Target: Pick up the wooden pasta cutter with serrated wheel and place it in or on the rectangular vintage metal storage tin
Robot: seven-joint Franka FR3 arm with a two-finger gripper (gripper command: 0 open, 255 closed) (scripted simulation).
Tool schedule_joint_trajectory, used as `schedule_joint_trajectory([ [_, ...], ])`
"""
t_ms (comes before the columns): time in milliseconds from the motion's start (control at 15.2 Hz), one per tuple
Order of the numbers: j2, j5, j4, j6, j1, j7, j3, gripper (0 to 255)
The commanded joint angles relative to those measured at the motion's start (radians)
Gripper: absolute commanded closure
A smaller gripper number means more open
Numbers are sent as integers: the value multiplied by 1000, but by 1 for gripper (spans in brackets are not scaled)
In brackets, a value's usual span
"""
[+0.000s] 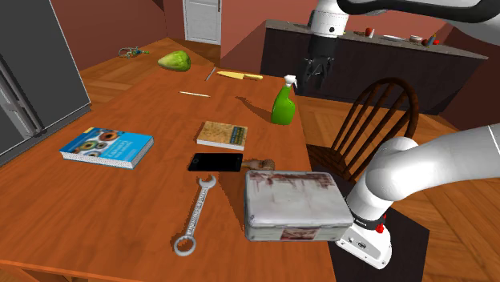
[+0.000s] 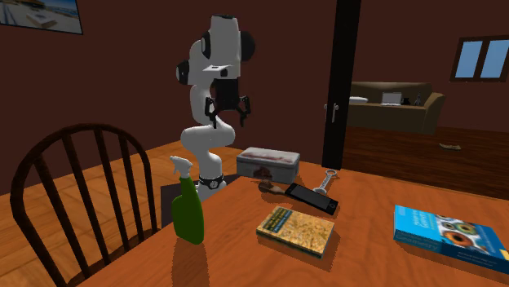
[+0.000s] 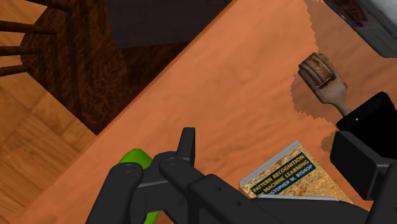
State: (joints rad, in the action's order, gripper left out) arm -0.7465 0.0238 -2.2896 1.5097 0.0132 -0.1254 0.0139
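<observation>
The black gripper (image 2: pixel 227 116) hangs wide open and empty, well above the metal tin (image 1: pixel 292 204), with the wooden pasta cutter (image 1: pixel 260 164) lying just beside that tin.

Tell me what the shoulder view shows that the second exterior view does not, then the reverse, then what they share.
Shoulder view, not the other: a green fruit, a yellow-handled knife, a grey refrigerator.
Second exterior view, not the other: a sofa, a window, a framed picture.
Both: the open claw, the tin, the pasta cutter, the green spray bottle, the wrench, the black phone, the brown book, the blue book, the chair.
</observation>
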Motion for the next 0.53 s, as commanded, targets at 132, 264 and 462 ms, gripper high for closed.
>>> schedule_joint_trajectory([
  [132, -7, 16, -61, 67, 16, -7, 22, 0],
  [264, -8, 32, -118, 135, 32, -14, 44, 0],
  [462, 1, 56, -195, 240, 59, -24, 80, 0],
])
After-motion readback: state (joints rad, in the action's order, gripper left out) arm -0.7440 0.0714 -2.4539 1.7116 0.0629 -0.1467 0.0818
